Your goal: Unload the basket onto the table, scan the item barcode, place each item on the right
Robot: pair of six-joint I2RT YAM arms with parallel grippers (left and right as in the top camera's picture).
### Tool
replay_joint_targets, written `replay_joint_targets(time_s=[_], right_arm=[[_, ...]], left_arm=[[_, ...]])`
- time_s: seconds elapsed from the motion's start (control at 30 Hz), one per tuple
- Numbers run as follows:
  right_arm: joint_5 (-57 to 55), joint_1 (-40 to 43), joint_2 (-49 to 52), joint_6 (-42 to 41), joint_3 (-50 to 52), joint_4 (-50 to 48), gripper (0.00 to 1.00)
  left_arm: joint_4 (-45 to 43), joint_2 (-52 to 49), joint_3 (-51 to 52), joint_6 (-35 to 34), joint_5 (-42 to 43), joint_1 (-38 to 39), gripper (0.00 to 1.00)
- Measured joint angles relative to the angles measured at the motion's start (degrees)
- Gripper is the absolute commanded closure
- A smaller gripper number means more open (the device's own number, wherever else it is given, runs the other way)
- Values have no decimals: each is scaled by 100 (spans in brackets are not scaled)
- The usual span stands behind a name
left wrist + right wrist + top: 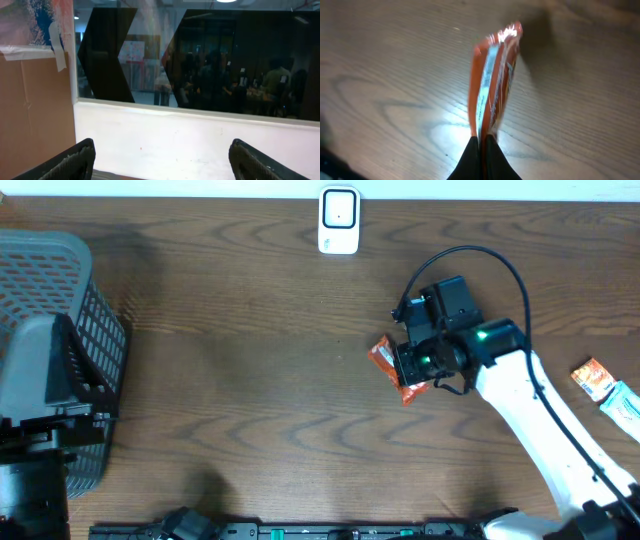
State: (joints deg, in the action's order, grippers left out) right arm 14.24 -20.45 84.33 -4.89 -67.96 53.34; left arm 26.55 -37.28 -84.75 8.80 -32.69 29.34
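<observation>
The item is a flat orange snack packet (385, 360) with a white label strip, held edge-up (492, 75) over the wooden table. My right gripper (482, 137) is shut on the packet's lower edge; from overhead the gripper (408, 370) sits right of the table's centre. A white barcode scanner (339, 221) stands at the far edge, well beyond the packet. In its wrist view my left gripper (162, 147) is open with nothing between its fingers, facing a white wall and a dark window.
A grey mesh basket (85, 290) occupies the left side, with the left arm's base (35, 450) in front of it. Another orange packet (592, 377) and a white and teal pack (624, 404) lie at the right edge.
</observation>
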Motion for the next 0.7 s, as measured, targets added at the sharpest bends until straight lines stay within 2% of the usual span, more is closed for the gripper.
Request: replay_joint_targets(time_s=[0.23,0.27,0.3,0.33,0.57,0.7], right_arm=[[144,-7,-168,293,0,26,99],[140,-7,-168,313,0,28,89],[116,-7,-168,315,0,33,57],[83,-7,-166,313,0,57,2],[-125,-7,-33,267,118,590,1],[-280,-7,-35,-39,619,634,1]], left_arm=[[2,0,0,0,-2,0,14],[2,0,0,0,0,0,14],[2,0,-2,-2,0,0,14],[0,0,0,0,0,0,14],[2,0,0,0,0,0,14],[0,0,0,0,0,0,14]])
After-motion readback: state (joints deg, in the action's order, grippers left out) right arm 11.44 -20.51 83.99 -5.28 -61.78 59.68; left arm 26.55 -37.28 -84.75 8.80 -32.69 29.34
